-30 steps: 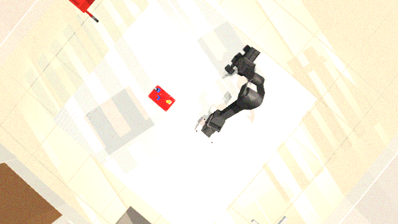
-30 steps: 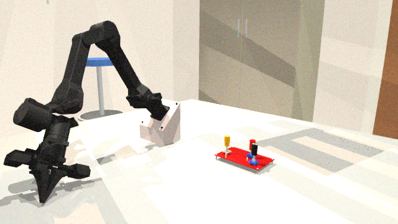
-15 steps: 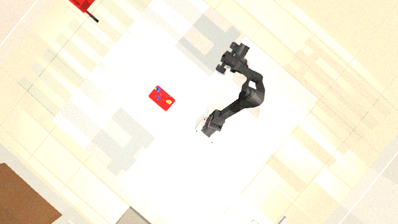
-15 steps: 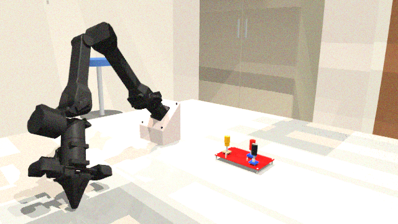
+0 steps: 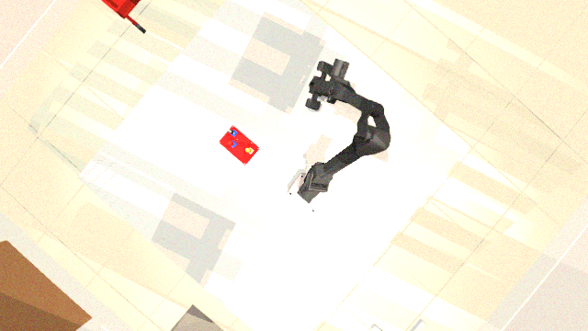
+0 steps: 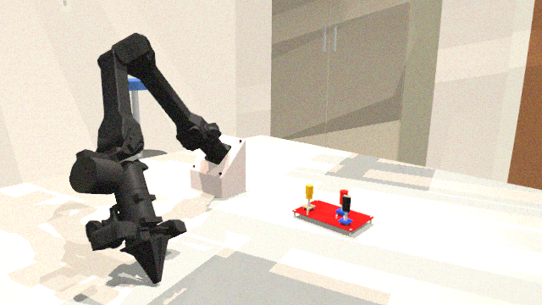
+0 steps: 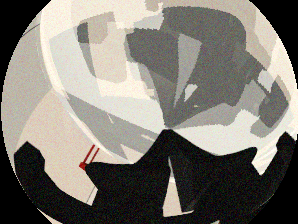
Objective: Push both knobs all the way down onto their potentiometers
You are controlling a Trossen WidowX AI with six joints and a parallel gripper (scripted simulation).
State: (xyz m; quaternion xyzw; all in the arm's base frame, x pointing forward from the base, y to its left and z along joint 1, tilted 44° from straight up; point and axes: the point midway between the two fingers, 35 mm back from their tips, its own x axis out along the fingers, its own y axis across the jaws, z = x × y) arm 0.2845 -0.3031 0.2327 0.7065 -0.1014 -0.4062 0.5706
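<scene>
1. At the lower left of the exterior frame, the closed black gripper [image 5: 311, 86] [image 6: 157, 277] [image 7: 166, 133] is pointed down, fingertips pressed together, nothing pinched.
2. Right of center, the flat red circuit board [image 5: 239, 153] [image 6: 326, 213] is held up by short legs, well apart from it.

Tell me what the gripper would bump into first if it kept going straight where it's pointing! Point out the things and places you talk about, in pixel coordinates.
Probably the table [image 5: 271, 221] [image 6: 254, 263]: the gripper [image 6: 157, 281] points down at it, with nothing seen between. How far off it is, I can't tell.
</scene>
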